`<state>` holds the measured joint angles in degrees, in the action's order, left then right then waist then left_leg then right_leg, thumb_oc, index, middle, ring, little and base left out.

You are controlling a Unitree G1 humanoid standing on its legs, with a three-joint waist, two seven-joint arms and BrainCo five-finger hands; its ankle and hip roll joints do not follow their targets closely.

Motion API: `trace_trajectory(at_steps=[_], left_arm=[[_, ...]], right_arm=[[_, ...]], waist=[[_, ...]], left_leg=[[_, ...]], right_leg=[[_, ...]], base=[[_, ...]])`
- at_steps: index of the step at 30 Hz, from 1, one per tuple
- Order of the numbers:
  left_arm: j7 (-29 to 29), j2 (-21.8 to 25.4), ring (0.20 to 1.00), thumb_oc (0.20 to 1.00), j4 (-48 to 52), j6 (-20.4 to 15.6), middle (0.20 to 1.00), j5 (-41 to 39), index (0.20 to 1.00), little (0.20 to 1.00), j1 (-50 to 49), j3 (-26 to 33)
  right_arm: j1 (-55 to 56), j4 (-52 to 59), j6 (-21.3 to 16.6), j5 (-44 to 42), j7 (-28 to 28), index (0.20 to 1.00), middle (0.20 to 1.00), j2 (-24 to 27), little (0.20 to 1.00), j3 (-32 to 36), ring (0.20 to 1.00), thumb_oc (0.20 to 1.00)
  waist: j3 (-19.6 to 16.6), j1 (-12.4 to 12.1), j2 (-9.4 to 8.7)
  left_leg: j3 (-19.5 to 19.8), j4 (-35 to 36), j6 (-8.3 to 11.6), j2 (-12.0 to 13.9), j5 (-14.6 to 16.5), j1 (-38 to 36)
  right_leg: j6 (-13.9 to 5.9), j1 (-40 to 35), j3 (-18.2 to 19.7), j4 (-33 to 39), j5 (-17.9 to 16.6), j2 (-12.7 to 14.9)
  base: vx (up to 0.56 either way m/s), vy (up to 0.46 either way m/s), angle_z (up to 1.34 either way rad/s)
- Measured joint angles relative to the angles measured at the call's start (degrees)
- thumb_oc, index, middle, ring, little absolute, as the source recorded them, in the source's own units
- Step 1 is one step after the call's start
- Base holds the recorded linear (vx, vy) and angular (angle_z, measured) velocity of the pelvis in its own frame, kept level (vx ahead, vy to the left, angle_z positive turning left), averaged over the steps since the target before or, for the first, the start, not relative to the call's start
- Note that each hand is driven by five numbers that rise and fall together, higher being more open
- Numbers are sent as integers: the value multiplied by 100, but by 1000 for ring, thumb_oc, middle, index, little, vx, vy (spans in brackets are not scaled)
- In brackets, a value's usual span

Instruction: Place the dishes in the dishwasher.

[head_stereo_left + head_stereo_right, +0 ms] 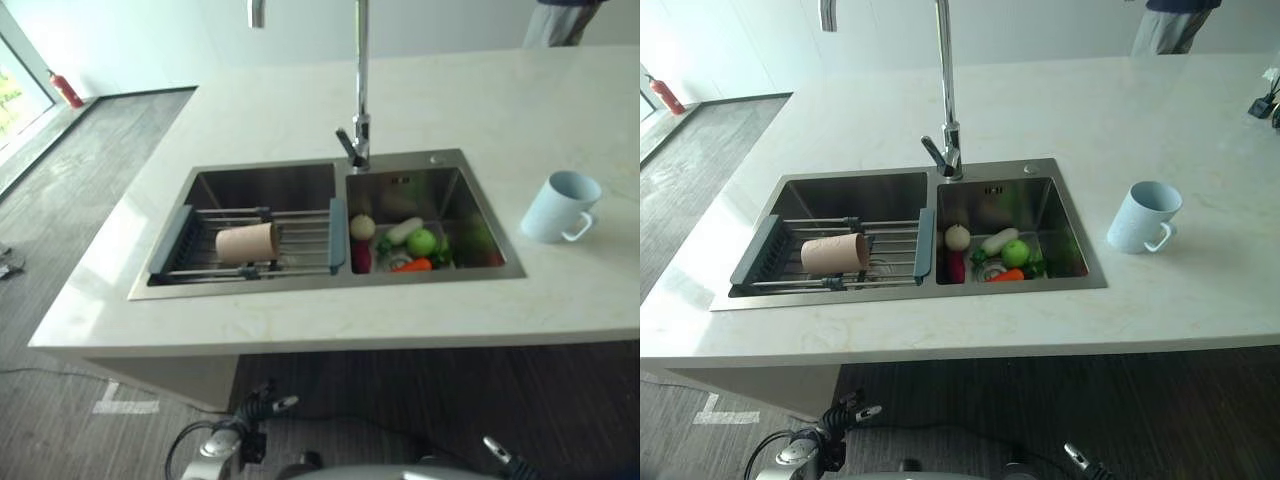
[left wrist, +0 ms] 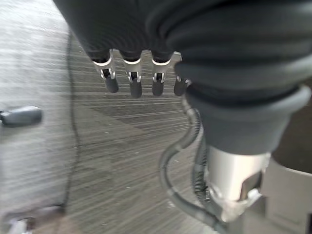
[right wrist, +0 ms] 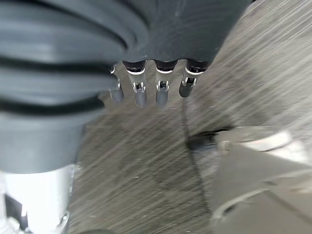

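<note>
Meanwhile both hands (image 2: 131,73) (image 3: 146,83) hang relaxed, empty, well below the mug (image 1: 1143,217)

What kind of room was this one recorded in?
Most likely a kitchen, perhaps a showroom one: a pale stone counter holds a steel double sink with a tall tap, vegetables in one basin, and a mug beside it.

The faucet (image 1: 361,90) runs out past the picture's top edge, its arch cut off. At the counter's (image 1: 1200,300) far edge a person (image 1: 1170,25) shows as legs alone. The small produce pieces (image 1: 1002,255) low in the right sink basin (image 1: 1060,215) overlap, but can still be told apart.
</note>
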<state>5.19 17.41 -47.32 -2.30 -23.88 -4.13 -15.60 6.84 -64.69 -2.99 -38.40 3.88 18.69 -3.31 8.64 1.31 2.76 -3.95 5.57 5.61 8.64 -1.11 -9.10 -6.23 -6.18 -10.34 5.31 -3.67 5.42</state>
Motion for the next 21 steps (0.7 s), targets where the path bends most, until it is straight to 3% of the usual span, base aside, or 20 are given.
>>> trace_trajectory(at_steps=[3,5,8,11,15,17,19,21], left_arm=[[15,-30,1000,1000,-504,86,1000,-7,1000,1000,-38,32],[59,-115,1000,1000,-1008,115,1000,-434,1000,1000,-183,299],[-115,-165,1000,1000,-1610,126,1000,-1605,1000,1000,-473,1478],[-344,95,1000,1000,-1694,78,1000,-2694,1000,1000,-562,2535],[-633,802,1000,1000,-1658,-3,1000,-4152,1000,1000,-637,4006],[-937,1345,1000,1000,-1670,-44,1000,-4298,1000,1000,-582,4622],[-1361,2012,1000,1000,-1611,-467,1000,-4476,1000,1000,-479,4981],[-2029,2285,1000,1000,-887,-1186,1000,-4255,1000,1000,-515,5071]], right_arm=[[19,-209,8,1,46,1000,1000,-111,1000,-4,1000,1000],[76,-283,4,0,83,1000,1000,-158,1000,2,1000,1000],[258,-307,-10,1,138,1000,1000,-116,1000,280,1000,1000],[300,-341,-44,0,192,1000,1000,-56,1000,451,1000,1000],[400,-342,-183,-7,195,1000,1000,31,1000,627,1000,1000],[437,-349,-227,-118,192,1000,1000,45,1000,623,1000,1000],[489,-344,-296,-120,185,1000,1000,80,1000,605,1000,1000],[610,-144,-306,-119,133,1000,1000,91,1000,599,1000,1000]], waist=[[-103,-8,-62],[-188,-10,-81],[-344,-15,-75],[-381,-53,-40],[-551,-81,142],[-580,-81,191],[-612,-103,193],[-622,-183,214]], left_leg=[[4,2,6,-2,1,-1],[9,3,-36,-23,27,-3],[14,4,-53,-64,31,-3],[18,4,-61,-81,18,1],[18,6,-46,-72,27,16],[21,6,-38,-69,23,30],[25,5,-36,-70,10,93],[27,5,-39,-98,7,113]], right_leg=[[20,-13,4,5,14,18],[19,-18,4,6,7,45],[22,-21,1,7,16,99],[48,-25,0,8,43,119],[42,-15,-20,10,36,118],[43,30,-30,10,36,118],[44,65,-70,9,29,126],[37,54,-85,9,19,151]], base=[[46,17,2],[37,26,1],[2,10,0],[0,0,0],[0,0,0],[-21,35,3],[-6,10,4],[5,-5,2]])
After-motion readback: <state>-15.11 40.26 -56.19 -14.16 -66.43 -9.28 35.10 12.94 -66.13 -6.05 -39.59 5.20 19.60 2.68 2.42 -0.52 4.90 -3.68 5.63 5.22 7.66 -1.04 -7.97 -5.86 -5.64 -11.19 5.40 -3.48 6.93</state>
